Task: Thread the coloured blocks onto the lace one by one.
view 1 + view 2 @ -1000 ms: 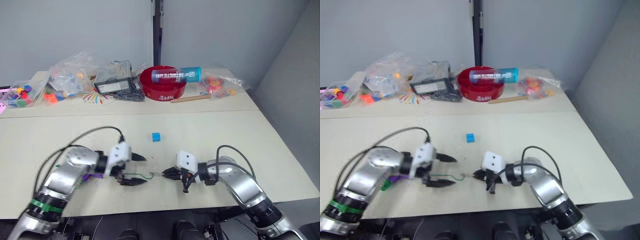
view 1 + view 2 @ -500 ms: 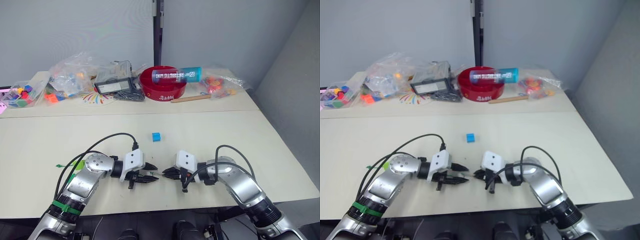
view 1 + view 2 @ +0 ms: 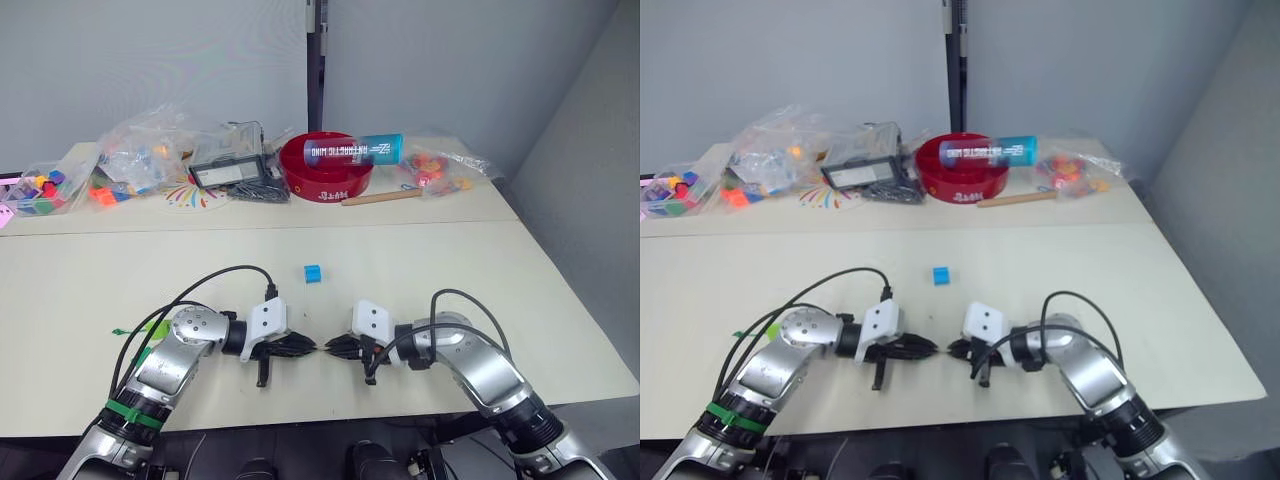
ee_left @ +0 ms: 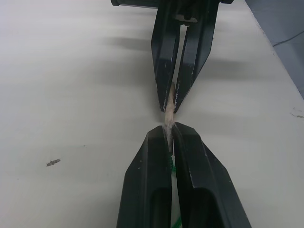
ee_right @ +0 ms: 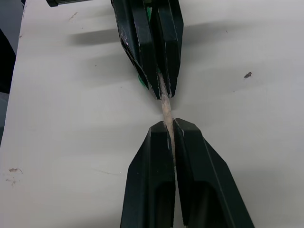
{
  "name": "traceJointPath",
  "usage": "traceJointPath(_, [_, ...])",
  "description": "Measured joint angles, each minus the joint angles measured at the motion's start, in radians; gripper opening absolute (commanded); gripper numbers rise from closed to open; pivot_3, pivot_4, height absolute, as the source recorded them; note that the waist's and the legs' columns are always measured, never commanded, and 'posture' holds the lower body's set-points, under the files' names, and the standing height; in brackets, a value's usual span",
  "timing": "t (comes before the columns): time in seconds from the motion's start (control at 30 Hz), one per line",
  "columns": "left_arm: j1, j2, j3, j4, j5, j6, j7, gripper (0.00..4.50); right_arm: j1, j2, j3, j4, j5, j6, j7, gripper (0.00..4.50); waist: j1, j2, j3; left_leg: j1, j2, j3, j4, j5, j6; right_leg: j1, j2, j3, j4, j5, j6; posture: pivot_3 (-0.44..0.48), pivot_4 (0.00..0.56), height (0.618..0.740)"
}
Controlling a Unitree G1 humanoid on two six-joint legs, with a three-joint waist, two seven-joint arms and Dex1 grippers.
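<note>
Far left of the table (image 3: 80, 270): green bit of lace (image 3: 122, 331) trails on the surface beside the left arm; strand is very thin, rest of its run hard to trace. Stiff pale tip of the lace (image 5: 166, 110) is a thin beige rod, slightly rough, bridging the two grippers near the front edge of the table. Green cord visible right behind the tip, between the left gripper's fingers, in both wrist views.

Left gripper (image 3: 306, 346): lying low over the table, pointing at the right gripper. Jaws pinched nearly closed, clamped on the lace where tip meets green cord.

Sky blue block (image 3: 312, 273): small plain cube, sitting alone on bare table farther back from the grippers, roughly in line with the gap between them. Not touching anything, nothing threaded on it.

Right gripper (image 3: 326, 348): facing the left one tip to tip, almost touching. Jaws also pinched down to a sliver, gripping the free end of the pale tip. So both grippers hold the same stiff tip, one at each end, with only a short bare stretch between them.
</note>
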Motion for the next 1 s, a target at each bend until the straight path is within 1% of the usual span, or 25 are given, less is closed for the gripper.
traceJointPath(0.1, [0.0,0.0,0.002,-0.001,0.0,0.003,0.004,0.0,0.0,0.018,-0.013,-0.006,0.009,0.013,-0.013,1.31,0.0,0.0,0.0,0.0,0.0,0.0,0.0,0.0,0.0,0.0,0.0,0.0,0.0,0.0,0.0,0.0,0.15,0.731])
traceJointPath(0.13, [0.0,0.002,0.003,-0.004,-0.001,0.005,0.004,0.0,0.001,0.019,-0.017,-0.014,0.017,0.015,-0.015,1.76,0.0,0.0,0.0,0.0,0.0,0.0,0.0,0.0,0.0,0.0,0.0,0.0,0.0,0.0,0.0,0.0,0.15,0.731])
traceJointPath(0.2, [0.001,0.009,0.007,-0.007,-0.003,0.013,0.004,0.0,0.007,0.018,-0.028,-0.03,0.035,0.02,-0.019,2.31,0.001,0.0,0.0,0.0,0.0,0.0,0.0,0.0,0.0,0.0,0.0,0.0,0.0,0.0,0.0,0.0,0.15,0.731])
traceJointPath(0.23, [0.003,0.015,0.01,-0.008,-0.003,0.019,0.004,0.0,0.013,0.017,-0.036,-0.038,0.044,0.022,-0.02,2.7,0.001,0.0,0.0,0.0,0.0,0.0,0.0,0.0,0.0,0.0,0.0,0.0,0.0,0.0,0.0,0.0,0.15,0.731])
traceJointPath(0.4, [0.022,0.048,0.043,-0.027,-0.005,0.028,0.006,0.0,0.035,0.009,-0.117,-0.055,0.106,0.064,-0.032,4.46,0.0,0.0,0.0,0.0,0.0,0.0,0.0,0.0,0.0,0.0,0.0,0.0,0.0,0.0,0.0,0.0,0.15,0.731])
traceJointPath(0.57, [0.066,0.073,0.071,-0.057,-0.018,0.052,0.016,0.0,0.01,0.1,-0.2,-0.008,0.143,0.082,-0.133,4.46,-0.008,0.0,0.0,0.0,0.0,0.0,0.0,0.0,0.0,0.0,0.0,0.0,0.0,0.0,0.0,0.0,0.15,0.731])
traceJointPath(0.67, [0.122,0.116,0.12,-0.095,-0.04,0.069,0.028,0.0,-0.052,0.243,-0.229,0.129,0.083,0.051,-0.315,4.46,-0.018,0.0,0.0,0.002,0.001,0.0,-0.001,0.0,0.0,-0.001,0.001,0.001,0.002,0.0,-0.001,0.0,0.15,0.731])
traceJointPath(0.8, [0.171,0.148,0.164,-0.127,-0.051,0.074,0.043,0.0,-0.095,0.401,-0.211,0.302,-0.017,-0.052,-0.525,4.46,-0.01,0.0,0.0,0.0,0.0,0.0,-0.001,0.0,0.0,-0.002,-0.001,0.0,0.001,0.0,-0.001,0.0,0.15,0.731])
traceJointPath(0.93, [0.199,0.151,0.17,-0.138,-0.062,0.083,0.049,0.0,-0.142,0.491,-0.214,0.419,-0.067,-0.146,-0.643,4.46,-0.004,0.0,0.0,-0.007,-0.002,0.0,-0.001,0.0,-0.001,-0.007,-0.004,-0.001,0.001,0.001,0.0,0.0,0.15,0.731])
traceJointPath(1.0, [0.202,0.151,0.171,-0.139,-0.063,0.083,0.052,0.0,-0.163,0.514,-0.217,0.468,-0.083,-0.183,-0.684,4.46,-0.005,0.0,0.0,-0.011,-0.002,0.0,0.0,0.001,-0.002,-0.012,-0.003,-0.001,0.003,0.001,0.0,0.0,0.15,0.731])
